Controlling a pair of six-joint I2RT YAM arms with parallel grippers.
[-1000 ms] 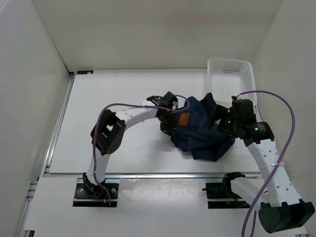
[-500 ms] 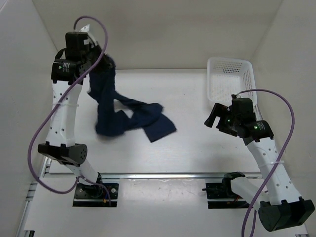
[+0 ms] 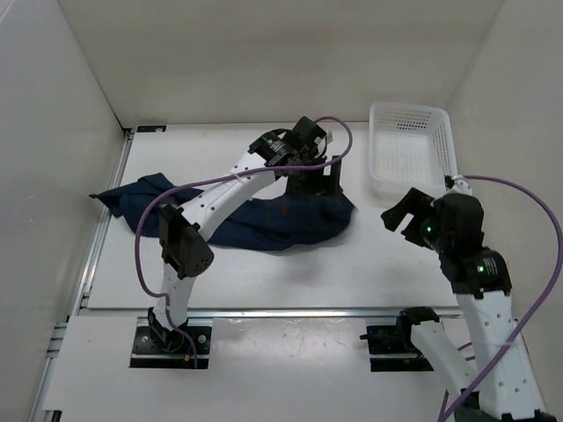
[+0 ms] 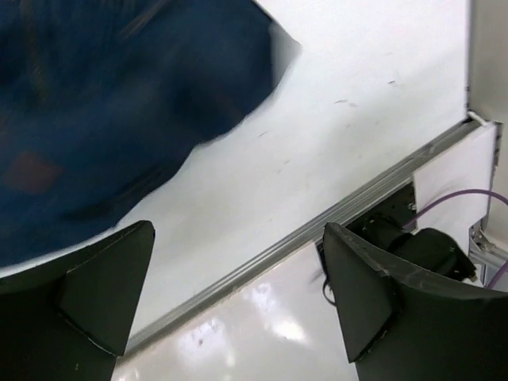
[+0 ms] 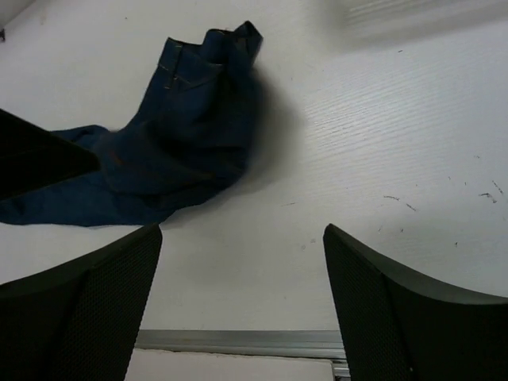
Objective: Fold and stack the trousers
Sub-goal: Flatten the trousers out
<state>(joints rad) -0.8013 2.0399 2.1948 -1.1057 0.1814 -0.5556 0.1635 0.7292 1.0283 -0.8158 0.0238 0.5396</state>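
The trousers, dark navy jeans, lie stretched across the table from the left edge to the middle right, with one leg end at the far left. My left gripper hovers over their right end. In the left wrist view the trousers fill the blurred upper left, and the left gripper is open with nothing between its fingers. My right gripper stands open to the right of the cloth, apart from it. The right wrist view shows the trousers ahead to the left of the empty right gripper.
A white mesh basket stands at the back right, just behind the right gripper. A metal rail runs along the table's near edge, and another runs down the left side. White walls close in the left, back and right.
The left gripper, shut on the trousers and lifted at the far left half a second ago, has let go and swung right. The trousers now lie spread on the table. The right arm shifted slightly.
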